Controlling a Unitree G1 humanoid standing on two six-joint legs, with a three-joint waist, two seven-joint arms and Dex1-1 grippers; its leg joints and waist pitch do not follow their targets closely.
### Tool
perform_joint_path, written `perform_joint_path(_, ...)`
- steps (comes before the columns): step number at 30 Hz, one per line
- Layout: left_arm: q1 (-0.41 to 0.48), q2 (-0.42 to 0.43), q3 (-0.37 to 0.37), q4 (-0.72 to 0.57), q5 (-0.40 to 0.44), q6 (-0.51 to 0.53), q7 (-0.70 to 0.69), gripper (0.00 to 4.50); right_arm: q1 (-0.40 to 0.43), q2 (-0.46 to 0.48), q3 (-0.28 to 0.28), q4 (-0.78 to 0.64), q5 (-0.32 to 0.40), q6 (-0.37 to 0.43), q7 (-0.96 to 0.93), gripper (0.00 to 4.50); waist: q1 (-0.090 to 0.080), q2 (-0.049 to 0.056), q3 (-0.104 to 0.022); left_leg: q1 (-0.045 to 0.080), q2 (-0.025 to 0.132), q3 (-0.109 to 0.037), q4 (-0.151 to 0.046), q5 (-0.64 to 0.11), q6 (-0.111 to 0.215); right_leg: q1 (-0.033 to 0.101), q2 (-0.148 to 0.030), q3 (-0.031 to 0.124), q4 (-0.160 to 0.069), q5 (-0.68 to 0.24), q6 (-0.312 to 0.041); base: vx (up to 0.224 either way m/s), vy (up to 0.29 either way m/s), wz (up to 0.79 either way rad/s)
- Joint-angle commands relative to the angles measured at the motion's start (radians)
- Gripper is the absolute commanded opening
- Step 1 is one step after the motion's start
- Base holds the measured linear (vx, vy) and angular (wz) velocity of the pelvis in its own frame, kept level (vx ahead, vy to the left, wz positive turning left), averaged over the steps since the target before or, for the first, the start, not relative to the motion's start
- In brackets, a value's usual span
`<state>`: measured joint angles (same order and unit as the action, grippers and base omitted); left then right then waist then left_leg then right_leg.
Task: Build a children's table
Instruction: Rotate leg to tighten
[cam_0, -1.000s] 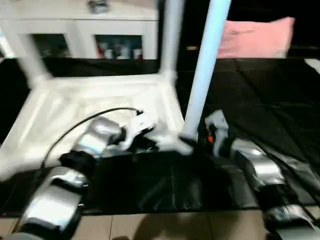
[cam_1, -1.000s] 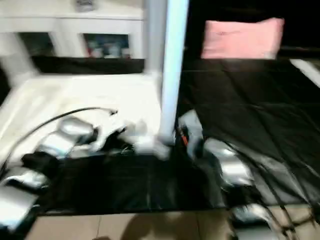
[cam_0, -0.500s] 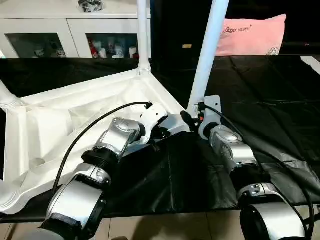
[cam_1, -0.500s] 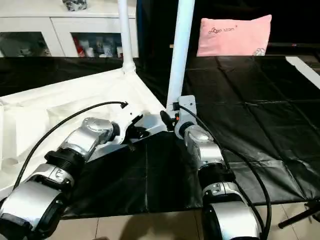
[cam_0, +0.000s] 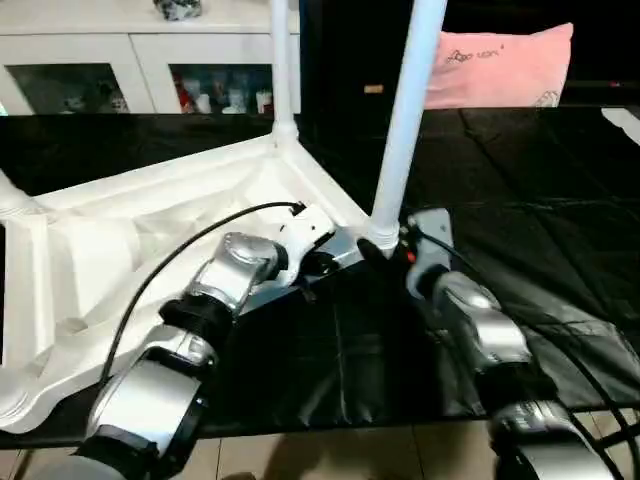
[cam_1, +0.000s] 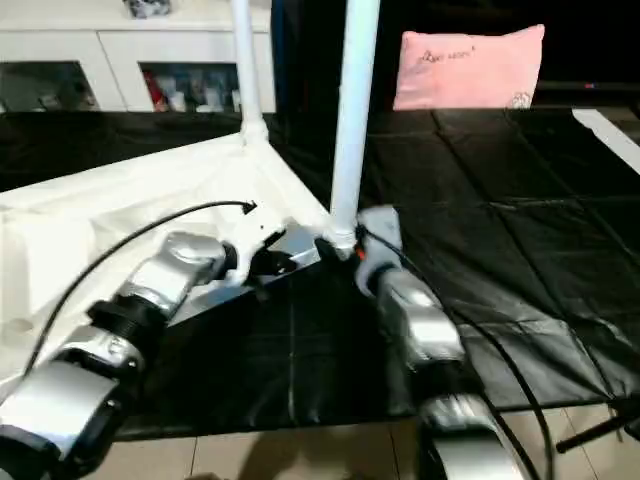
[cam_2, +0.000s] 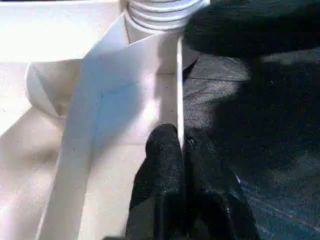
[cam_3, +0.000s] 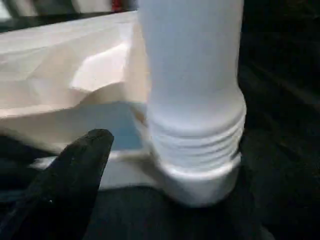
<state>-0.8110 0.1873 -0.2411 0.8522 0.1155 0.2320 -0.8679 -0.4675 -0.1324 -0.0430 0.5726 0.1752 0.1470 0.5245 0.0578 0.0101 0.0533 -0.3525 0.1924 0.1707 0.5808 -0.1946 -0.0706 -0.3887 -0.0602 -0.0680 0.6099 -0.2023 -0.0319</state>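
Left tool (cam_2: 181, 145) pinches table (cam_0: 120, 240) rim – leg (cam_0: 400, 120) upright beside.

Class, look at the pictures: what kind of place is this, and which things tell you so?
Probably a room in a home or a mock-up of one: a white cabinet with glass doors holding small items, a pink pillow, and an upturned children's table on a black sheet.

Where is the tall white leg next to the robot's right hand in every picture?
Left eye view: the long white plastic tube leg rises from the tabletop's near corner, centre-right.
Right eye view: just right of centre.
Left wrist view: its ribbed base at the top edge.
Right wrist view: large, centre-right.
Shared landmark: its ribbed threaded base.
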Motion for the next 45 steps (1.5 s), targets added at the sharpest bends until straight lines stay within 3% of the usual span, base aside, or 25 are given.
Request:
perform_joint_path(1, 0.023, 0.043, -0.019, -0.024, 0.01, -0.044, -0.066, 0.0, 0.031, -0.058, 0.021, -0.101, 0.025, 0.006, 0.114, 4.42, 0.01, -0.003, -0.067, -0.005, 0.038, -0.012, -0.059, -0.09, 0.083, 0.063, -0.088, 0.055, -0.068, -0.033, -0.224, 0.0, 0.0, 0.0)
perform_joint_path(6, 0.05, 0.106, -0.056, -0.041, 0.011, -0.101, -0.199, 0.0, 0.069, -0.169, 0.042, -0.203, 0.063, 0.032, 0.292, 4.42, 0.009, -0.001, -0.069, -0.01, 0.037, -0.011, -0.053, -0.057, 0.117, 0.061, -0.085, 0.053, -0.058, 0.069, -0.247, 0.0, 0.0, 0.0)
perform_joint_path(11, 0.062, 0.172, -0.085, -0.061, -0.013, -0.217, -0.382, 0.0, 0.089, -0.294, 0.101, -0.248, 0.06, 0.01, 0.496, 4.42, 0.018, -0.004, -0.068, -0.009, 0.042, -0.007, -0.052, -0.076, 0.117, 0.058, -0.084, 0.05, -0.058, 0.041, -0.257, 0.0, 0.0, 0.0)
perform_joint_path(16, 0.061, 0.21, -0.109, -0.076, -0.018, -0.247, -0.489, 0.0, 0.083, -0.342, 0.163, -0.25, 0.035, -0.011, 0.604, 4.42, 0.038, -0.003, -0.068, -0.005, 0.046, -0.004, -0.05, -0.097, 0.101, 0.052, -0.087, 0.051, -0.056, 0.005, -0.258, 0.0, 0.0, 0.0)
perform_joint_path(24, 0.067, 0.226, -0.152, -0.114, -0.016, -0.29, -0.603, 0.0, 0.022, -0.329, 0.237, -0.17, 0.012, -0.063, 0.708, 4.42, 0.052, -0.006, -0.07, -0.006, 0.045, -0.004, -0.047, -0.076, 0.094, 0.051, -0.087, 0.05, -0.048, 0.023, -0.257, 0.0, 0.0, 0.0)
perform_joint_path(25, 0.068, 0.225, -0.154, -0.117, -0.016, -0.289, -0.606, 0.0, 0.018, -0.327, 0.241, -0.165, 0.011, -0.061, 0.712, 4.13, 0.055, -0.004, -0.071, -0.005, 0.046, -0.005, -0.047, -0.071, 0.095, 0.051, -0.087, 0.05, -0.048, 0.022, -0.256, 0.0, 0.0, 0.0)
perform_joint_path(28, 0.072, 0.224, -0.162, -0.127, -0.019, -0.291, -0.624, 0.0, 0.0, -0.321, 0.258, -0.136, 0.001, -0.07, 0.729, 4.13, 0.059, -0.004, -0.072, -0.005, 0.047, -0.005, -0.046, -0.066, 0.095, 0.049, -0.087, 0.049, -0.045, 0.035, -0.26, 0.0, 0.0, 0.0)
perform_joint_path(31, 0.079, 0.227, -0.168, -0.144, -0.024, -0.288, -0.638, 0.0, -0.01, -0.315, 0.265, -0.115, 0.006, -0.08, 0.75, 3.75, 0.062, -0.005, -0.072, -0.005, 0.048, -0.005, -0.046, -0.072, 0.092, 0.049, -0.087, 0.05, -0.045, 0.023, -0.258, 0.0, 0.0, 0.0)
perform_joint_path(34, 0.082, 0.229, -0.172, -0.153, -0.025, -0.286, -0.648, 0.0, -0.016, -0.313, 0.27, -0.104, 0.012, -0.072, 0.779, 3.72, 0.064, -0.007, -0.072, -0.006, 0.046, -0.005, -0.045, -0.072, 0.094, 0.05, -0.087, 0.049, -0.045, 0.017, -0.254, 0.0, 0.0, 0.0)
perform_joint_path(40, 0.087, 0.233, -0.176, -0.162, -0.024, -0.286, -0.653, 0.0, -0.021, -0.312, 0.278, -0.08, 0.015, -0.079, 0.812, 2.98, 0.066, -0.006, -0.074, -0.006, 0.046, -0.005, -0.044, -0.062, 0.095, 0.05, -0.086, 0.049, -0.044, 0.018, -0.25, 0.0, 0.0, 0.0)
perform_joint_path(45, 0.091, 0.236, -0.178, -0.169, -0.023, -0.284, -0.655, 0.0, -0.009, -0.311, 0.28, -0.09, 0.021, -0.078, 0.828, 2.77, 0.068, -0.005, -0.075, -0.007, 0.044, -0.006, -0.042, -0.055, 0.096, 0.052, -0.086, 0.048, -0.042, 0.031, -0.249, 0.0, 0.0, 0.0)
